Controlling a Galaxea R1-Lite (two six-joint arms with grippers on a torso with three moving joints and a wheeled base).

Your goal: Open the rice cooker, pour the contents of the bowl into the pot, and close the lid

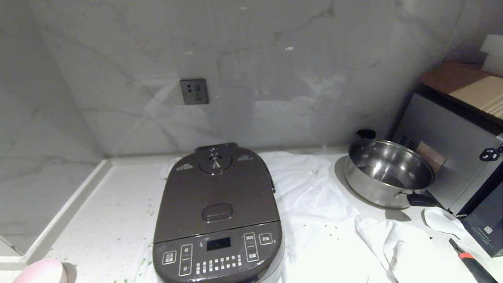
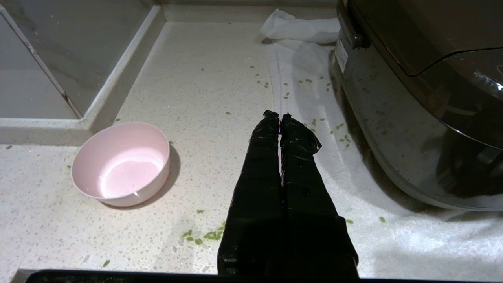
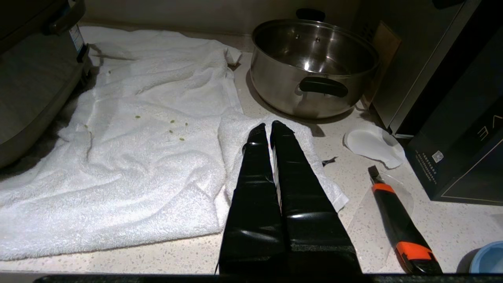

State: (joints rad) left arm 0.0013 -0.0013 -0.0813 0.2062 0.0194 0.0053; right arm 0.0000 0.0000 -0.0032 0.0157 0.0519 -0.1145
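On my speckled white tabletop, large dark brown-grey rice cooker lid down, empty pale pink round bowl left of it, my left gripper and right gripper both pressed together, holding nothing.

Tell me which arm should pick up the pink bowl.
Left, probably. The left gripper, shut and empty, hangs over the counter with the pink bowl close beside it; the right gripper is past the rice cooker, near the steel saucepan.
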